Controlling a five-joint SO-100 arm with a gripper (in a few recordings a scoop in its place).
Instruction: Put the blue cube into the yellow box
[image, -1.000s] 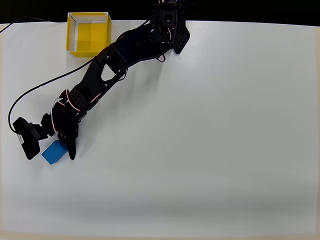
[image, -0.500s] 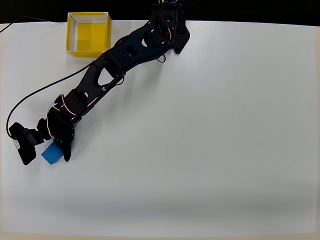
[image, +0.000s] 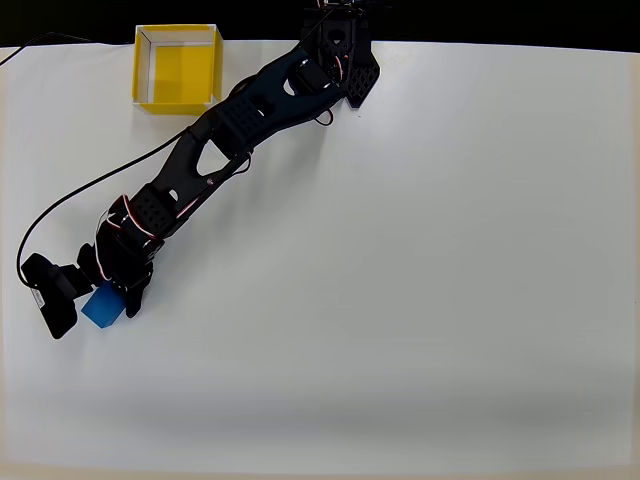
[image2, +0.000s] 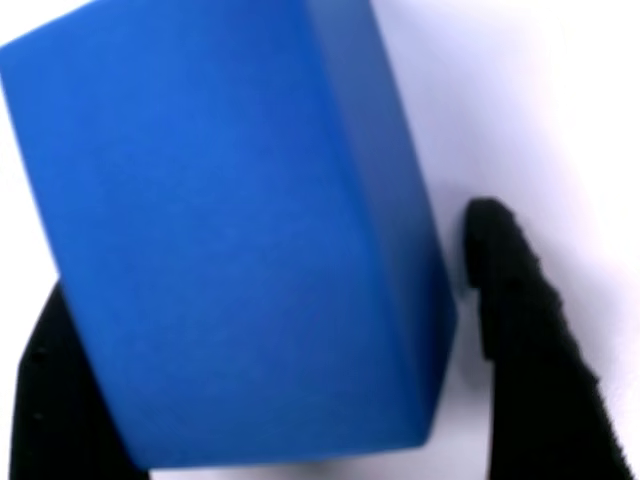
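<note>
So the blue cube (image2: 230, 240) is sat right between the fingers (image2: 520, 330) of the gripper (image: 108, 300), at the table's (image: 420, 300) left edge overhead, well apart from the yellow box (image: 177, 68). A sliver of gap is seen on the right, so it's bracketed, not squeezed.

Blue cube (image: 101, 309) sits low on the left of the white table, matte and slightly oblong, turned askew. Yellow box (image: 176, 67) sits open-topped and upright, far corner, well apart.
</note>
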